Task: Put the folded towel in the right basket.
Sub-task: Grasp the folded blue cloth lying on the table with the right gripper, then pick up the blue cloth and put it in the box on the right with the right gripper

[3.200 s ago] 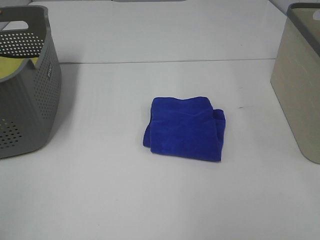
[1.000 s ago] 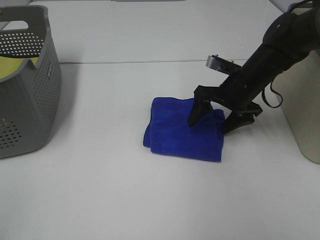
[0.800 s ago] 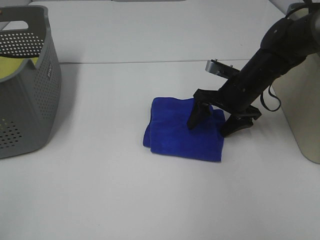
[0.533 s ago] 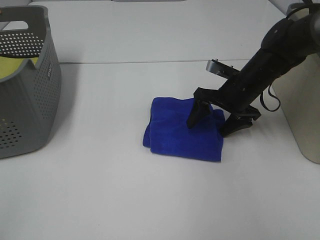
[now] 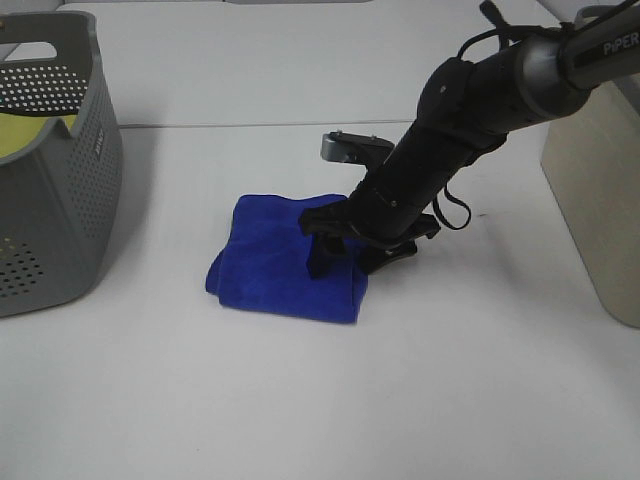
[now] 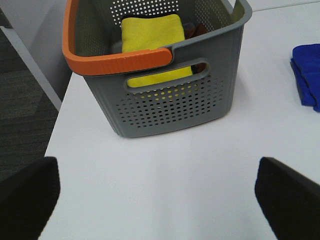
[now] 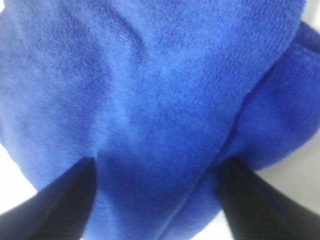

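The folded towel lies on the white table left of centre, a royal-blue squarish bundle. My right gripper presses down over its right part: one finger sits on top of the cloth, the other beside its right edge. In the right wrist view the towel fills the gap between the two spread fingers of that gripper, and the jaws still stand apart. The right basket, beige with a dark rim, stands at the right edge. My left gripper hovers open near the grey basket, far from the towel.
A grey perforated basket with an orange handle stands at the far left and holds a yellow cloth. The table's left edge drops to a dark floor beside it.
My right arm has swung left across the table and the towel has slid left with it. The jaws stand a little narrower than before.
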Tool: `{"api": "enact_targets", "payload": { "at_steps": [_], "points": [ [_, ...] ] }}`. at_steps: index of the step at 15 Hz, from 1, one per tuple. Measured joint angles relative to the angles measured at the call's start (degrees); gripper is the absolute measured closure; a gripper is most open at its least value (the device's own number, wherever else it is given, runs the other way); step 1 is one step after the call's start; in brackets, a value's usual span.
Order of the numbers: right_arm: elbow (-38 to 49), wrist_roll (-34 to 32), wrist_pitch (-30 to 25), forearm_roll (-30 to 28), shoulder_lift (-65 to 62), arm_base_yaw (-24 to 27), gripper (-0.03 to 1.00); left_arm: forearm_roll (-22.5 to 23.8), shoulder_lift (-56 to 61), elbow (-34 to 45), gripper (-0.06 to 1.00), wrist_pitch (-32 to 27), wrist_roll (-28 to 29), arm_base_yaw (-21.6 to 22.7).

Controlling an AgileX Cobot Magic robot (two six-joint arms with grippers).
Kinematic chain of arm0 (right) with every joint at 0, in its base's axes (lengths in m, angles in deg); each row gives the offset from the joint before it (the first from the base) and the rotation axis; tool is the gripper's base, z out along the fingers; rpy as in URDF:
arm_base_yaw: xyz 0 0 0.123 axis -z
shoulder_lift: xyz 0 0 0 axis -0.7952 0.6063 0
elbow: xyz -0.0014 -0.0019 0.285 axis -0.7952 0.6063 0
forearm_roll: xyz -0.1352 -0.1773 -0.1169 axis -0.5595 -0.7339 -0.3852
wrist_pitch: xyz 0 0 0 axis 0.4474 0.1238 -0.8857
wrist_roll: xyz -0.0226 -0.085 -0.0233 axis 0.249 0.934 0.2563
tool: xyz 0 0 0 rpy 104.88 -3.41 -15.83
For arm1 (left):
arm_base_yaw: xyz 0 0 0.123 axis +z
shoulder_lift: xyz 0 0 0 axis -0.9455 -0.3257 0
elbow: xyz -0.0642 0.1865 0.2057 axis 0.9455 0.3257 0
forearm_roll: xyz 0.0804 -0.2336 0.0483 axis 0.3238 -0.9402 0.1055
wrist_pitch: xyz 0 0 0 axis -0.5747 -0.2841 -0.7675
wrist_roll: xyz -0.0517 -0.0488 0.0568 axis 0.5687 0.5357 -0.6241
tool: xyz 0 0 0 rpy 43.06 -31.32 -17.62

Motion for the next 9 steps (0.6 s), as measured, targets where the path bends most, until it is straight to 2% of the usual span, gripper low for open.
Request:
{"api": "enact_targets", "payload": {
  "at_steps": [2, 3, 4, 5, 6, 7, 9],
  "points": [
    [0.0, -3.3, 1.3, -3.7, 0.2, -1.0, 0.51, 0.0, 0.0, 0.0, -0.04, 0.0, 0.0, 0.0],
    [0.0, -3.3, 1.3, -3.7, 0.2, -1.0, 0.51, 0.0, 0.0, 0.0, -0.04, 0.0, 0.0, 0.0],
    [0.0, -4.7, 1.4, -5.2, 0.4, -1.0, 0.61, 0.0, 0.0, 0.0, -0.04, 0.0, 0.0, 0.0],
    [0.0, -5.8, 1.3, -6.5, 0.4, -1.0, 0.78, 0.0, 0.0, 0.0, -0.04, 0.0, 0.0, 0.0],
    [0.0, -5.8, 1.3, -6.5, 0.4, -1.0, 0.78, 0.0, 0.0, 0.0, -0.04, 0.0, 0.0, 0.0],
    [0.0, -6.0, 1.1, -7.0, 0.4, -1.1, 0.85, 0.0, 0.0, 0.0, -0.04, 0.0, 0.0, 0.0],
    [-0.5, -6.0, 0.4, -7.4, 0.3, -1.1, 0.85, 0.0, 0.0, 0.0, -0.04, 0.0, 0.0, 0.0]
  ]
}}
